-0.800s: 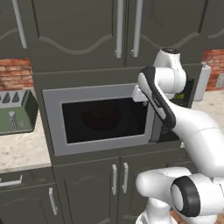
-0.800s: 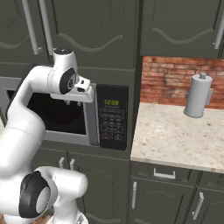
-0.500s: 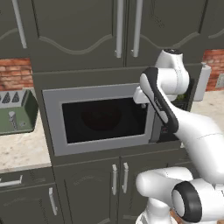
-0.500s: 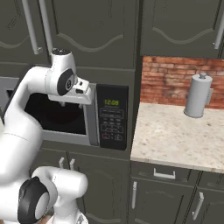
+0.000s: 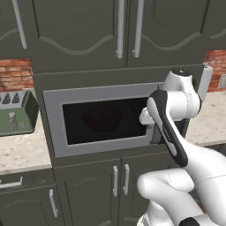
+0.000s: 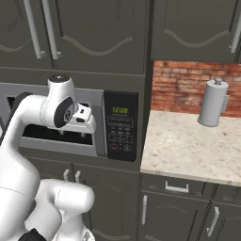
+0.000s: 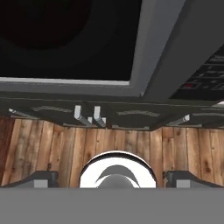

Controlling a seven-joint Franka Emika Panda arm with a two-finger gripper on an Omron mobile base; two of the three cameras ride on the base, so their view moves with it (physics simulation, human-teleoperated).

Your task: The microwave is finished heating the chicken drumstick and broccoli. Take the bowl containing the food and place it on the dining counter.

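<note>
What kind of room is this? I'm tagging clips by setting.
A home kitchen, rendered: a built-in microwave among dark cabinets, a green toaster on a speckled counter, and a paper towel holder by a brick backsplash.

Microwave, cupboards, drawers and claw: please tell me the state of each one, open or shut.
microwave: door shut, clock lit on its panel.
upper cupboards: doors shut.
lower cupboards: doors shut.
drawer: shut.
claw: open, holding nothing, close in front of the microwave door's right edge.
</note>
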